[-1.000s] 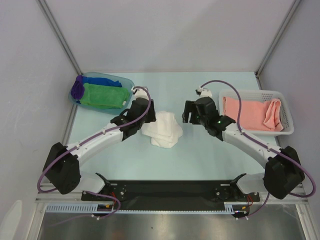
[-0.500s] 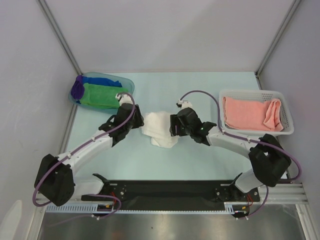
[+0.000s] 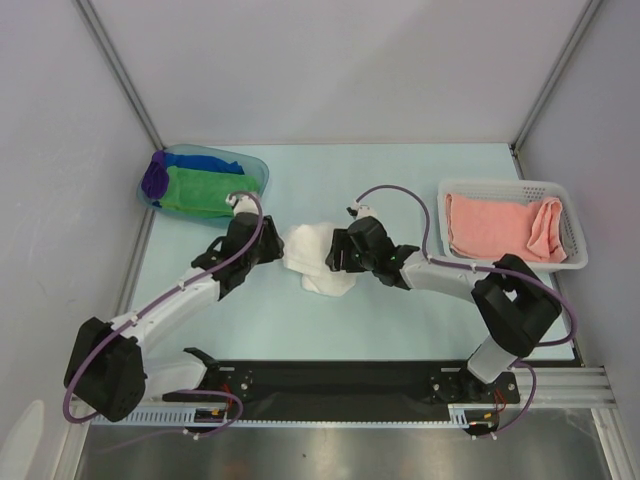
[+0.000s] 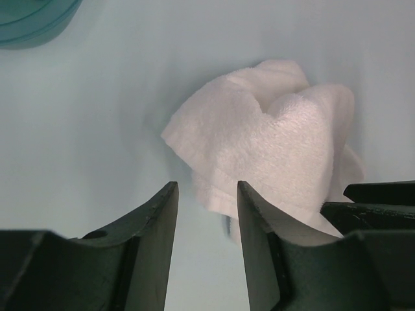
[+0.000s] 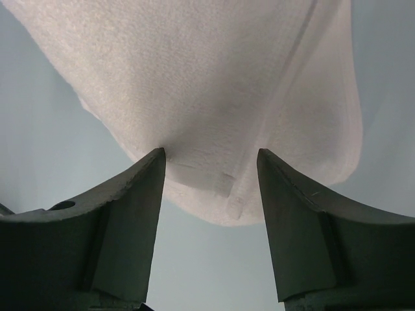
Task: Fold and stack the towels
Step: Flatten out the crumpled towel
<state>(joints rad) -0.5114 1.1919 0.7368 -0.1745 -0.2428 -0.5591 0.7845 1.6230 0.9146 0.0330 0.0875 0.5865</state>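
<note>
The pale blue-green table carries three things directly on its surface — a crumpled white towel near the middle, a translucent blue tub in the far left corner, and a white mesh basket along the right edge. The towel lies in a loose heap, well apart from both containers — the tub to its far left, the basket to its right.

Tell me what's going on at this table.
Both arms are at a crumpled white towel. The left gripper and the right gripper flank it with jaws open, nothing clamped yet. A pink towel lies in the white basket; a green towel, a blue towel and a purple towel sit in the blue tub.
</note>
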